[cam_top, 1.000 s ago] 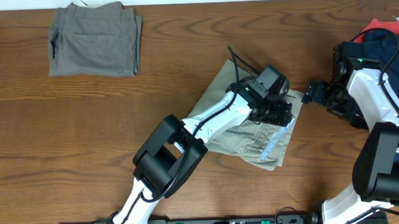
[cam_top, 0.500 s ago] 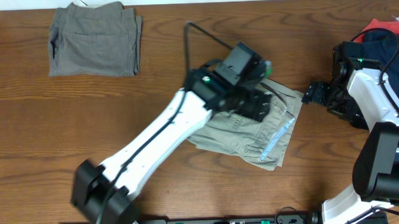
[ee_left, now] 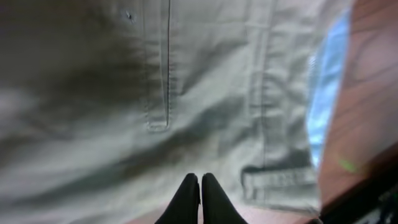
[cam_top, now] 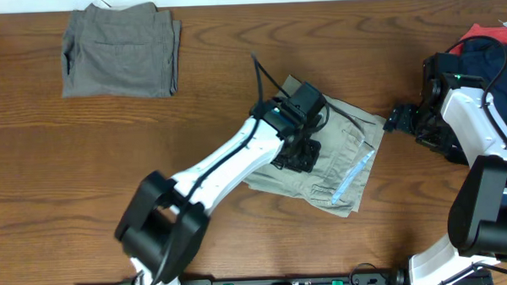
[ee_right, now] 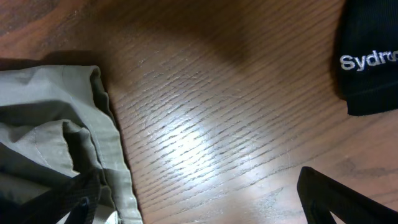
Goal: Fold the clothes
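Khaki shorts (cam_top: 343, 169) lie crumpled at the table's middle, with a light blue lining (cam_top: 353, 174) showing near their right edge. My left gripper (cam_top: 298, 160) hovers over the middle of them. In the left wrist view its fingertips (ee_left: 200, 188) are pressed together with nothing between them, just above the khaki cloth (ee_left: 186, 81). My right gripper (cam_top: 394, 120) stands open just right of the shorts, over bare wood. In the right wrist view its fingers (ee_right: 329, 196) are wide apart, and the shorts' hem (ee_right: 106, 137) lies at the left.
Folded grey shorts (cam_top: 120, 51) rest at the back left. A pile of dark and red clothes (cam_top: 489, 43) sits at the far right, behind the right arm. A dark garment with white lettering (ee_right: 372, 57) lies close to the right gripper.
The left arm swung up and left, then came back down over the middle of the shorts. Its jaws went from open to shut. The shorts' upper right part now lies spread out.
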Robot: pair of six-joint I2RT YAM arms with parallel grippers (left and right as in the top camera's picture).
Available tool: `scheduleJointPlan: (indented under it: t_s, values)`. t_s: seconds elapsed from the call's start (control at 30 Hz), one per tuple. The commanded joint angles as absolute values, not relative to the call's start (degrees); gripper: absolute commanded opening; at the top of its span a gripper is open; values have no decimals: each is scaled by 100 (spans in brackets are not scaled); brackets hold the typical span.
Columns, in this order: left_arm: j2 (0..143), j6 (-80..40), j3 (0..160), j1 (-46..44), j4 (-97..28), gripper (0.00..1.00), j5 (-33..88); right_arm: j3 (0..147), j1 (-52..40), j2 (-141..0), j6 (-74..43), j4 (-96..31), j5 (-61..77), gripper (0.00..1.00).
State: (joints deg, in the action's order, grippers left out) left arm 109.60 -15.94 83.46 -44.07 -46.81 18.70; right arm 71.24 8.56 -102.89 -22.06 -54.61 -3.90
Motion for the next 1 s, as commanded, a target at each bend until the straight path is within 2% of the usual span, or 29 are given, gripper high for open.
scheduleJointPlan:
  t_s: [0.0, 0.33, 0.67, 0.97]
  values:
    - [11393, -1680, 8294, -4423, -4552, 6, 2484, 7183, 871, -10178, -2204, -5465, -449, 99]
    - [11799, -1682, 8294, -4757, -4445, 6, 3544, 7183, 871, -10178, -2204, -5465, -449, 99]
    - [11799, -1811, 8294, -5505, -4333, 6, 3531, 7183, 871, -10178, -2204, -5465, -449, 99]
    - [11797, -2018, 8294, -5570, -4091, 6, 3693, 7183, 871, -10178, -2204, -5465, -449, 99]
